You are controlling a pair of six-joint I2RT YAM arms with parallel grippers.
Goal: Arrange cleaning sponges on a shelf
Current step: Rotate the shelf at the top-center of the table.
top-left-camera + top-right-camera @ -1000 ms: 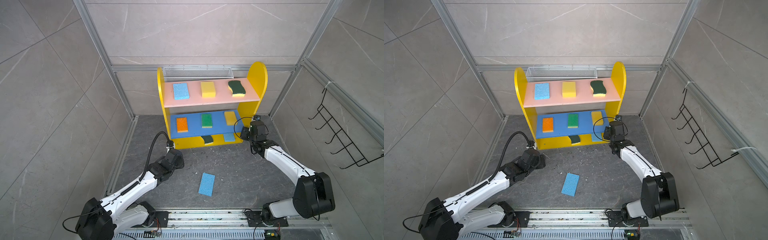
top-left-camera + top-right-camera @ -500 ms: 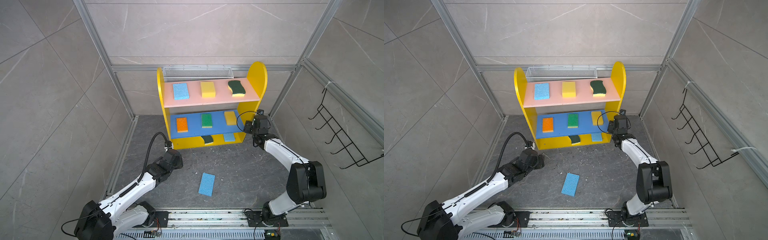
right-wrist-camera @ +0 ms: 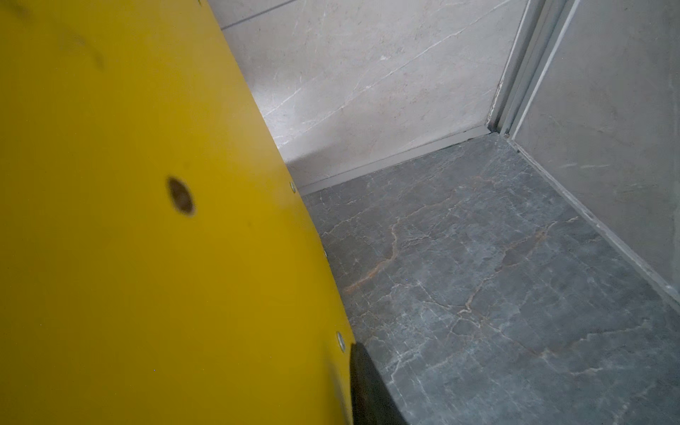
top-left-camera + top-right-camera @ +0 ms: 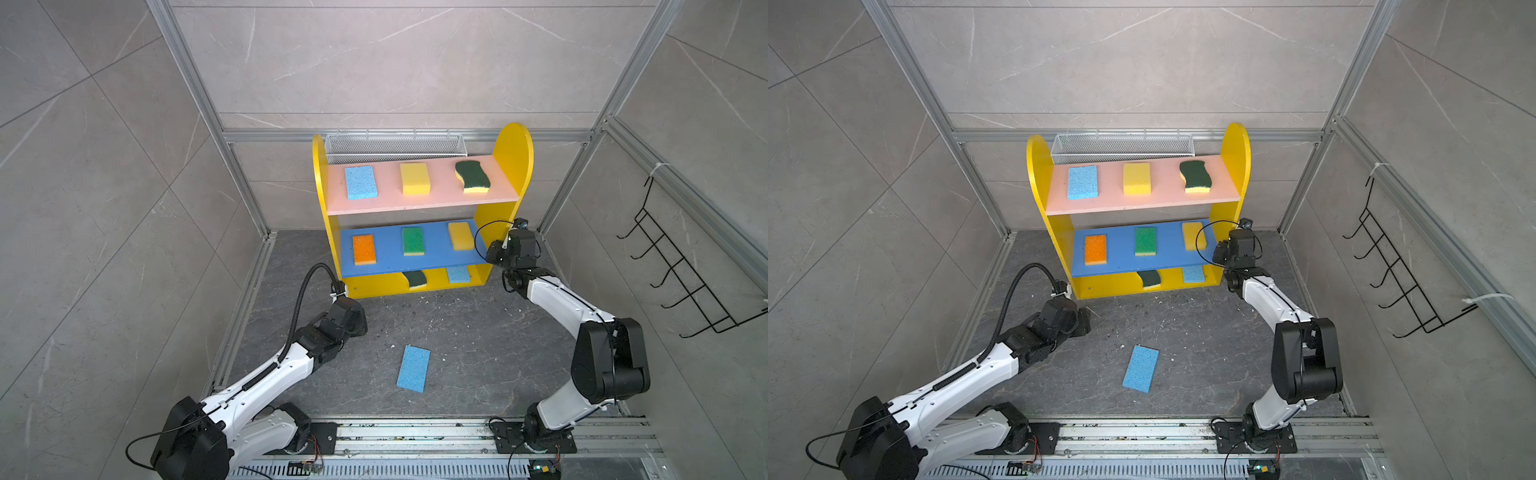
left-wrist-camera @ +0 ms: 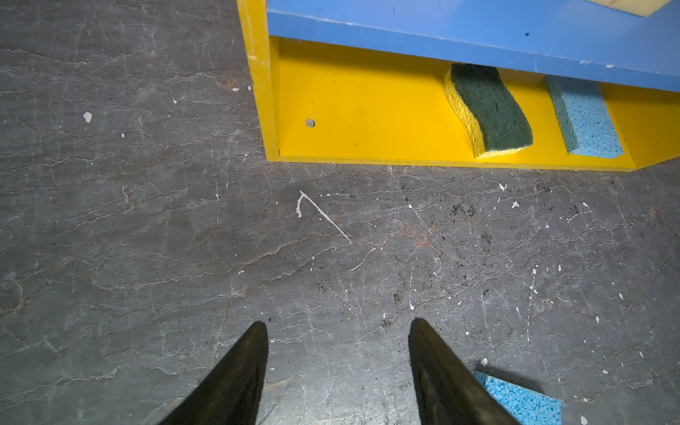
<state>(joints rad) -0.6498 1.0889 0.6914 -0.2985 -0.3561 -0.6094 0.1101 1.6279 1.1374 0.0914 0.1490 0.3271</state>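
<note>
The yellow shelf (image 4: 513,149) holds three sponges on its pink board, three on its blue board (image 4: 388,259), and a wavy green sponge (image 5: 489,110) and a light blue sponge (image 5: 585,121) on its base. Another light blue sponge (image 4: 413,368) lies loose on the floor. My left gripper (image 5: 337,322) hovers open over bare floor in front of the shelf's left corner, the loose sponge (image 5: 522,399) beside one finger. My right gripper (image 4: 493,254) is shut on the shelf's right side panel (image 3: 147,257): one finger (image 3: 368,386) lies against it, the other is hidden.
A white wire mesh basket (image 4: 395,145) hangs on the back wall behind the shelf. A black wire hook rack (image 4: 685,286) is fixed to the right wall. Tiled walls and metal rails close in the dark stone floor (image 4: 478,345) on three sides.
My right gripper moved to the front edge of the shelf's right side panel, and its jaws have closed in on it. The left arm stayed in place. No sponge moved.
</note>
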